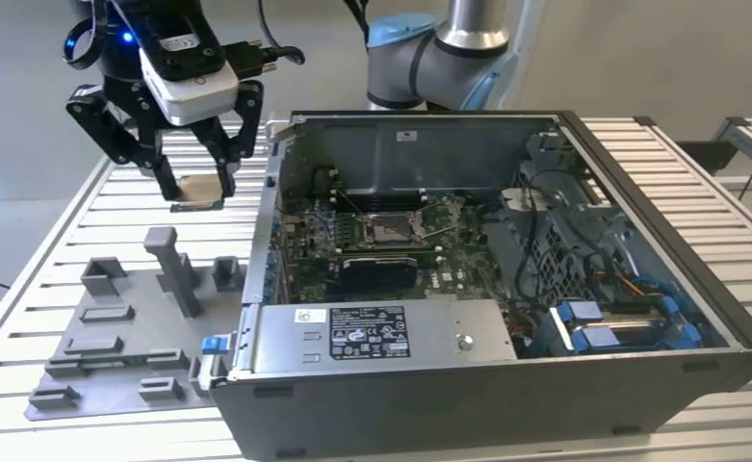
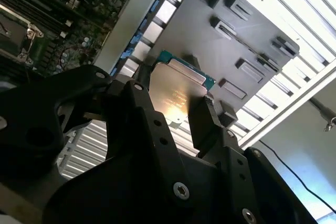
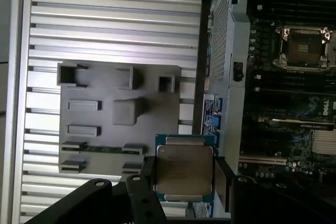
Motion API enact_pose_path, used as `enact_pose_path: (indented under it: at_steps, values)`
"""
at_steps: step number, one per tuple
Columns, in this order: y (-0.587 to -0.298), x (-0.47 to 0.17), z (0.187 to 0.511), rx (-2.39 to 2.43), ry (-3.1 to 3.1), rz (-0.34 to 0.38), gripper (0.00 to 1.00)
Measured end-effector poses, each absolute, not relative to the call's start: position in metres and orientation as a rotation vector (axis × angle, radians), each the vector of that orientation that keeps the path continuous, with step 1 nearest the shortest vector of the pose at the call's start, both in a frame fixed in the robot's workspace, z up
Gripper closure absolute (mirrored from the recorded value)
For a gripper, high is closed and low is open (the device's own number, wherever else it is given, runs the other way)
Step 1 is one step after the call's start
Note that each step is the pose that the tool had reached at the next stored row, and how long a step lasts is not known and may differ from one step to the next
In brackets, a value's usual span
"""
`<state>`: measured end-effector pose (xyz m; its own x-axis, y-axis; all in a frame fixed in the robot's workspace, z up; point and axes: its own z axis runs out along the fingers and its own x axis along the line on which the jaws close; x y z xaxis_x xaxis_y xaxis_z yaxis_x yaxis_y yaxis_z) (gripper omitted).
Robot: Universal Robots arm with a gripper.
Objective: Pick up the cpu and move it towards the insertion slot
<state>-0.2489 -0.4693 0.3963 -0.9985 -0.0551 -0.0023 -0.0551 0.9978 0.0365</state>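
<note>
Pale grey floor (image 1: pixel 10 144) lies beyond the slatted metal table (image 1: pixel 118 219) that carries both containers. On the exterior view's right sits an open computer case (image 1: pixel 414 144). It holds a dark circuit board (image 1: pixel 466 265) with the shiny-framed insertion slot (image 1: pixel 391 229) near its middle and a silver power unit (image 1: pixel 376 332) along the near wall. On the exterior view's left lies a grey fixture plate (image 1: pixel 106 337) with pockets and posts. I see my gripper (image 1: pixel 198 188) clamped on the cpu (image 3: pixel 184 169) by two opposite edges. The chip is flat in the air above the table, just left of the case and well apart from the slot.
</note>
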Motion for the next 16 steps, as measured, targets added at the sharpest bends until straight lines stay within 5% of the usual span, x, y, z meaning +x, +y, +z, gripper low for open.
enact_pose_path:
  at_steps: [16]
  values:
    - [-0.469, -0.205, 0.396, -0.087, 3.139, 0.057, 1.0]
